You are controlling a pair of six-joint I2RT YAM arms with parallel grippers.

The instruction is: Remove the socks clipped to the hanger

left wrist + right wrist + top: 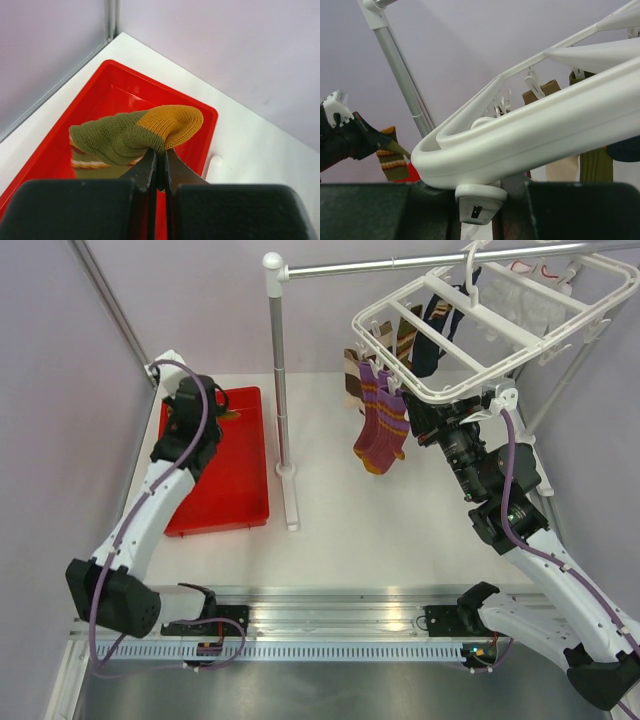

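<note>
left gripper [160, 156] is clenched on an olive-and-orange sock [125, 137] above the red tray [112, 85], well left of the hanger [470, 390]. right gripper [486, 200] clasps the hanger's near rim. step in hand looks like dropping this sock. next calls for letting go, then reaching the purple pair [380, 425] clipped at the hanger's left edge. white table [400, 525] beneath the hanger, lilac walls [200, 300] behind it.

Seen from overhead, the right gripper [428, 422] vanishes beneath the near rim of the hanger [455, 392], so whether it bears on the frame cannot be told. Beyond that gripper, the hanger's far corner runs off the picture's edge, and the white socks [520, 305] there are too small to count. At the left gripper [160, 159], the lower end of the olive sock [122, 137] drops behind its black body.
</note>
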